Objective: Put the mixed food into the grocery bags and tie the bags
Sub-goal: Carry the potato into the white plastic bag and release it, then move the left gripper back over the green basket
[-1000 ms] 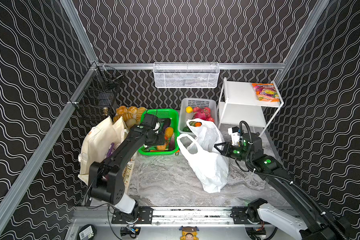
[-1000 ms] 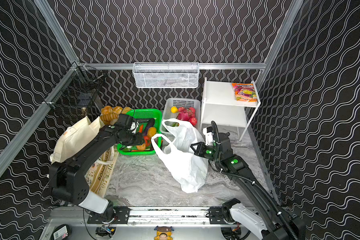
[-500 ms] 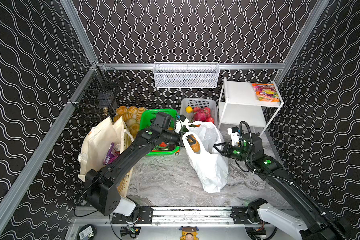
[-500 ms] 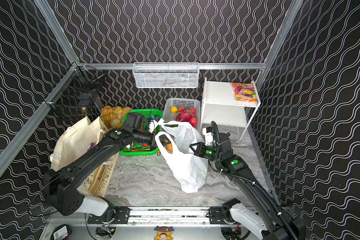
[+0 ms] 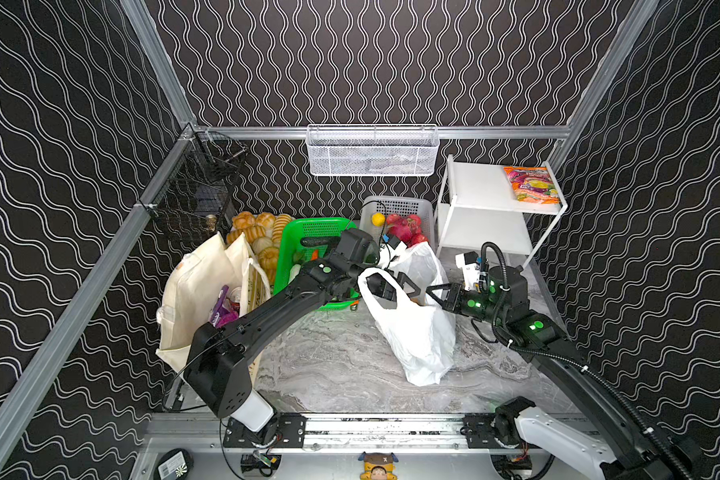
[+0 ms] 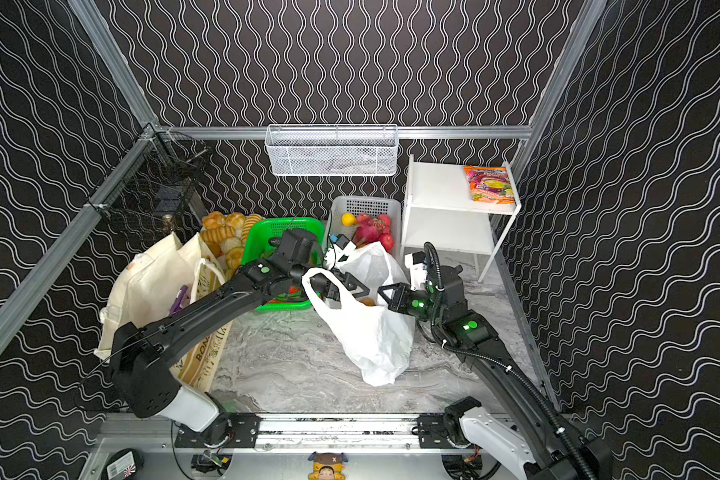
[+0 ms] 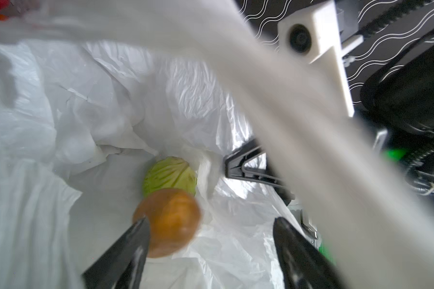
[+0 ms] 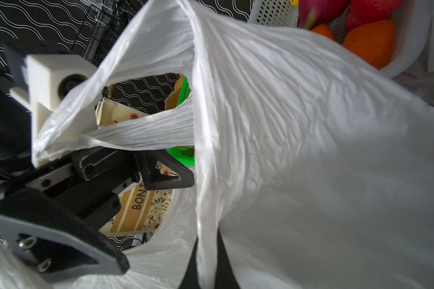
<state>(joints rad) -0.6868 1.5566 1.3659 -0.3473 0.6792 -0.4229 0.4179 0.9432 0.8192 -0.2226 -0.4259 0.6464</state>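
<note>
The left tool (image 7: 211,220) is inside the mouth of the white plastic carrier bag (image 5: 412,332), jaws spread, gripping nothing. A brown potato (image 7: 167,226) (blurred) is beside one finger, near the green cabbage (image 7: 171,175) deeper in the bag. The right tool (image 5: 435,293) is clenched on the bag's rim. The bag stands near the middle of the bench (image 5: 329,361), and the canvas tote (image 5: 196,291) is at its left edge.
</note>
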